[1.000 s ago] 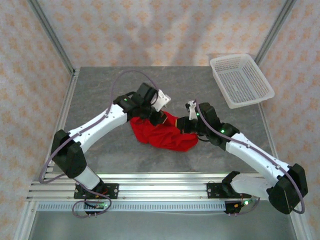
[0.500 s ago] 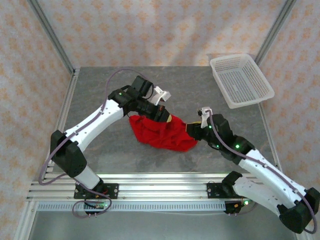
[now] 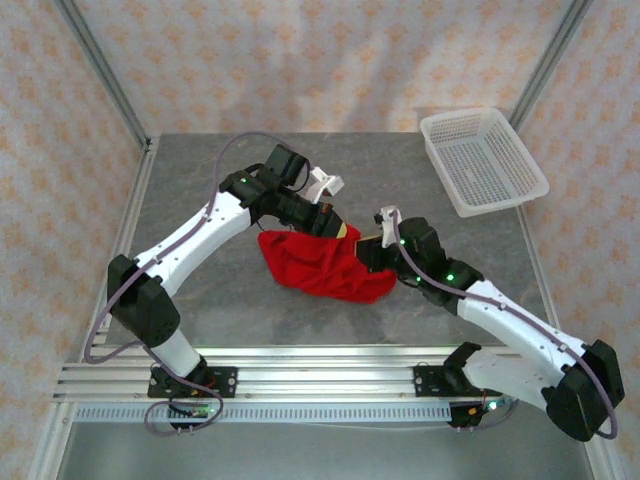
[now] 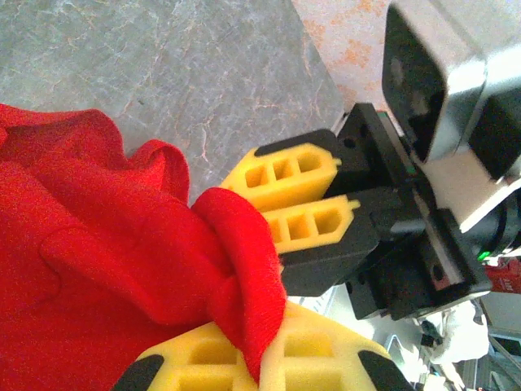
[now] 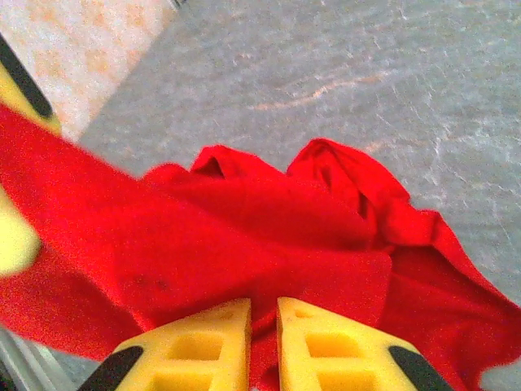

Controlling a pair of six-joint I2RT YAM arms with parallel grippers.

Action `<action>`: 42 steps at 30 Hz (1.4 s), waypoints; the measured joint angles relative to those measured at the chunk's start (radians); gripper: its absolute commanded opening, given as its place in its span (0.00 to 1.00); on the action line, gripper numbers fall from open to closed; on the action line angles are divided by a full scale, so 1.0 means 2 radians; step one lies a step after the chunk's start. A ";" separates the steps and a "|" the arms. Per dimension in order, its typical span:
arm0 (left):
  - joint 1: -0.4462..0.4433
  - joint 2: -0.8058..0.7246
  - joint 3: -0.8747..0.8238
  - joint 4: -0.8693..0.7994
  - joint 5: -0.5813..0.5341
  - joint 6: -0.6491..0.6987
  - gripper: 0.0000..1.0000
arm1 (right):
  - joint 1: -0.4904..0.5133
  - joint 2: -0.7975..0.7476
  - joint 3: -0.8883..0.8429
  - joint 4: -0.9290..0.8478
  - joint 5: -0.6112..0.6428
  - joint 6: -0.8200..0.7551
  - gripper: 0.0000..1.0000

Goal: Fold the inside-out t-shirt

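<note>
Table (image 3: pixel 200 180) grey and marbled, and on the left of the top view the left arm reaches up and across to mid-frame. Left gripper (image 3: pixel 335 228) sits at the upper edge of the shirt (image 3: pixel 315 268), a crumpled red heap at the centre of the table. From the left wrist, the left gripper (image 4: pixel 256 358) is clenched on the cloth: a fold of shirt (image 4: pixel 98 261) runs down between the yellow pads at the bottom of the frame, the rest bunched at lower left. Just right of that fold is the right gripper (image 4: pixel 281 204), its two yellow fingers almost together, tips against the red.

Moving right in the top view, the right gripper (image 3: pixel 366 250) noses into the heap's right edge. Its own camera has the right gripper (image 5: pixel 263 314) low in frame, only a sliver between the fingers, with red showing in the gap. Pinching or just resting on the shirt (image 5: pixel 269 236)? Can't tell.

Far upper right, the white basket (image 3: pixel 485 160) sits well apart.
</note>
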 measured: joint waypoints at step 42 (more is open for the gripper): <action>0.052 -0.027 -0.022 -0.003 -0.032 -0.017 0.00 | -0.015 0.075 0.092 -0.063 -0.095 0.159 0.54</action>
